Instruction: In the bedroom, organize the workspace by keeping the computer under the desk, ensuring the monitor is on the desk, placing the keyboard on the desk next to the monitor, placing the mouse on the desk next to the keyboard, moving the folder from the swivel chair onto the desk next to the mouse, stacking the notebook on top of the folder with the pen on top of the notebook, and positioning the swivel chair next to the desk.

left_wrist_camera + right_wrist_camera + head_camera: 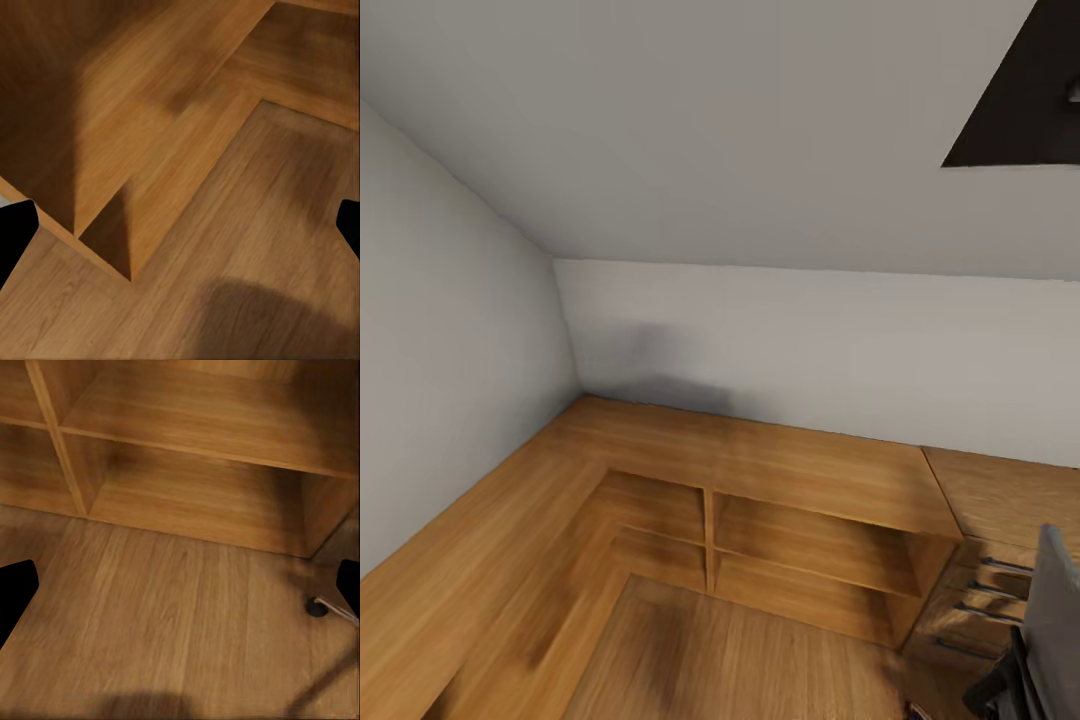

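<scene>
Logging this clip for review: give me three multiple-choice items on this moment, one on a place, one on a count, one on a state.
1. Where in the head view does the swivel chair show?
A. lower right corner
B. upper left corner
C. centre

2. How many open compartments does the wooden shelf unit show in the head view?
A. one
B. four
C. nine

3. How are the right end effector fingers?
A. clamped on a pen
B. spread apart, holding nothing
C. closed on a folder

1 A: its grey back sits at that corner.
2 B: two rows of two.
3 B: its dark fingertips sit at opposite edges, bare floor between.
</scene>
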### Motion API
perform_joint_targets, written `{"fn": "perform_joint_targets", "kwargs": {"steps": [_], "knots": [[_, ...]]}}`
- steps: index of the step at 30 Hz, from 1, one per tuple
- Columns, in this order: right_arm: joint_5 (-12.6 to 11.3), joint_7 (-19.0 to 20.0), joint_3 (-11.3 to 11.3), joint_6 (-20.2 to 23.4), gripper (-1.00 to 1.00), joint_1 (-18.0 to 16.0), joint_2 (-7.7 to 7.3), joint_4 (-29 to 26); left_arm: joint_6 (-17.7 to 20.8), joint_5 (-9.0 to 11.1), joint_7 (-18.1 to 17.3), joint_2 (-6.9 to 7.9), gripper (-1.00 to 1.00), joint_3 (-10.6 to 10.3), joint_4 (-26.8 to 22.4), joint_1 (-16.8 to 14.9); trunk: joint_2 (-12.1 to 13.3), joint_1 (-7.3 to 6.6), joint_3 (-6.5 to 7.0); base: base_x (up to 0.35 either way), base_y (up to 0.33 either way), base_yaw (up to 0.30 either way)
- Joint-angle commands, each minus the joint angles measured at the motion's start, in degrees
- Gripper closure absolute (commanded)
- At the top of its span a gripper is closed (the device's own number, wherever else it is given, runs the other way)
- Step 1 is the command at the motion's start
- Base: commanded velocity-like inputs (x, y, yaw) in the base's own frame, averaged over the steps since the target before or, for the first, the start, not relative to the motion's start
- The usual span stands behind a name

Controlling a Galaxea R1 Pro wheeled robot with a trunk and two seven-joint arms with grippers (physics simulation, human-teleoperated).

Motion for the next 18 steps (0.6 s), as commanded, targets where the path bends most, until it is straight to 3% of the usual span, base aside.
{"fn": "perform_joint_targets", "kwargs": {"steps": [1,18], "knots": [[-0.3,-0.4,0.5,-0.2,-1.0,-0.1,-0.02,0.0,-0.1,-0.4,0.5,0.01,-1.0,0.0,-0.1,0.0,-0.1,0.04,-0.11,0.0,0.0,-0.298],[-0.4,-0.4,0.4,-0.3,-1.0,-0.1,-0.1,0.0,0.0,-0.4,0.5,-0.04,-1.0,0.0,0.0,0.0,-0.1,0.04,-0.11,0.0,0.0,-0.299]]}}
